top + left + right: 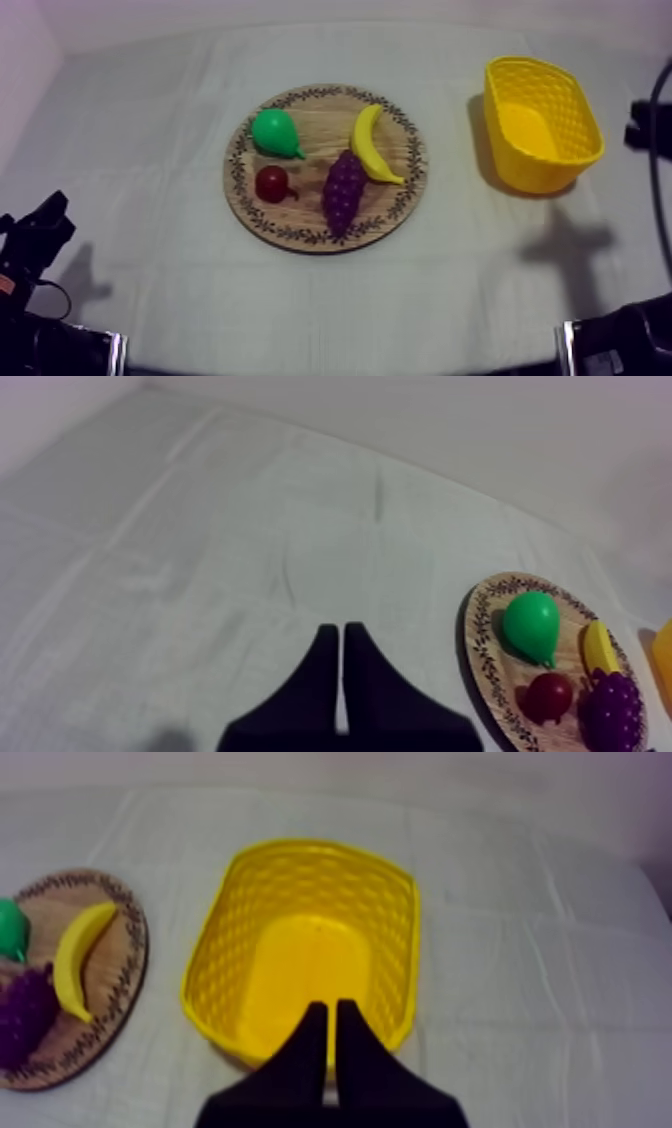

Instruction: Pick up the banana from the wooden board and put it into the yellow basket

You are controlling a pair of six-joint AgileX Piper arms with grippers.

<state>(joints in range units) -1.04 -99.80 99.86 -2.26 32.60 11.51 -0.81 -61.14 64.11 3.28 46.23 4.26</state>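
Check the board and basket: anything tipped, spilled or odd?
Nothing stands out. The banana, pear, grapes and small red fruit all lie on the wooden board; the yellow basket stands upright and empty beside it. The left tool and right tool are shut.

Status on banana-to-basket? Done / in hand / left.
Done: nothing yet; the banana lies on the wooden board beside the grapes, and the yellow basket holds nothing. In hand: nothing; left gripper and right gripper are both shut on nothing, the right one near the basket. Left: grasp, carry, drop.
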